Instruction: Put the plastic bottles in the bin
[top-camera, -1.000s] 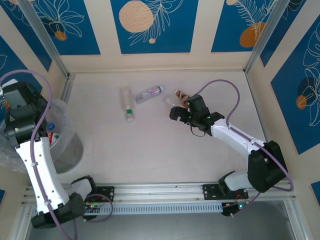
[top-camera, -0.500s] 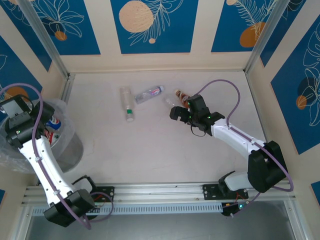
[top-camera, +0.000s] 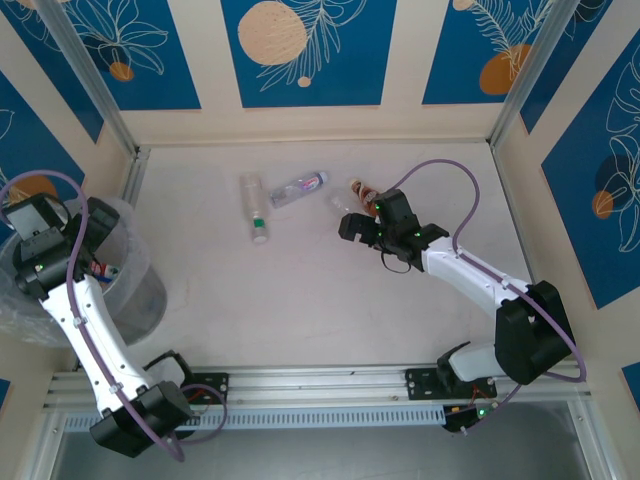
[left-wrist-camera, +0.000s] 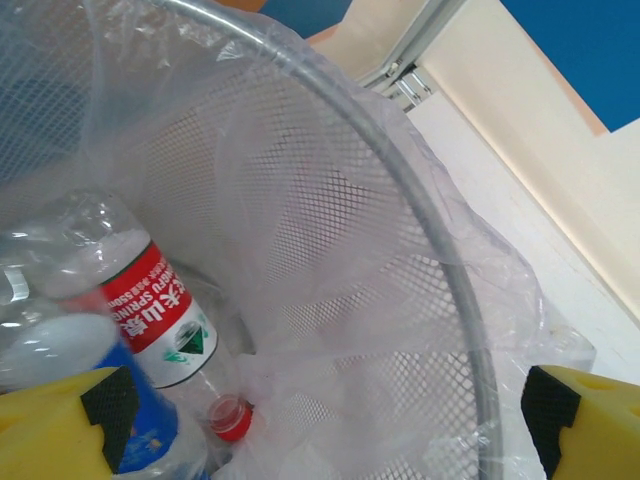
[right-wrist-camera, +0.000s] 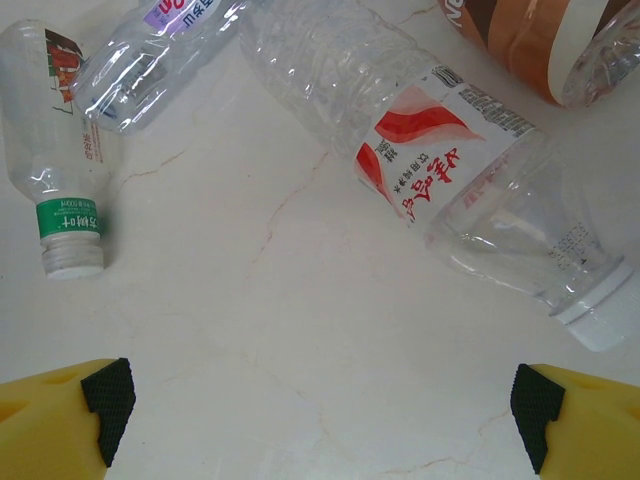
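Observation:
The bin (top-camera: 140, 300), a mesh basket lined with a clear bag, stands at the table's left edge. My left gripper (top-camera: 95, 248) hangs open over it, holding nothing. Inside the bin (left-wrist-camera: 470, 330) lie a red-labelled bottle (left-wrist-camera: 150, 300) with a red cap (left-wrist-camera: 230, 418) and a blue-labelled bottle (left-wrist-camera: 140, 440), under the left gripper (left-wrist-camera: 330, 405). On the table lie a green-labelled bottle (top-camera: 256, 208), a bluish-labelled one (top-camera: 298, 187), a red-and-white-labelled one (top-camera: 343, 205) and a brown-labelled one (top-camera: 362, 190). My right gripper (top-camera: 360, 222) is open, just short of the red-and-white-labelled bottle (right-wrist-camera: 440, 170).
Walls with blue panels enclose the table on three sides. A metal frame post (top-camera: 90, 80) rises behind the bin. The right arm's purple cable (top-camera: 440, 170) loops over the table. In the right wrist view the green-labelled bottle (right-wrist-camera: 60, 150) lies far left.
My left gripper has opened over the bin and the bottle it held has dropped inside. The left wrist swung down towards the bin. The right arm has not moved.

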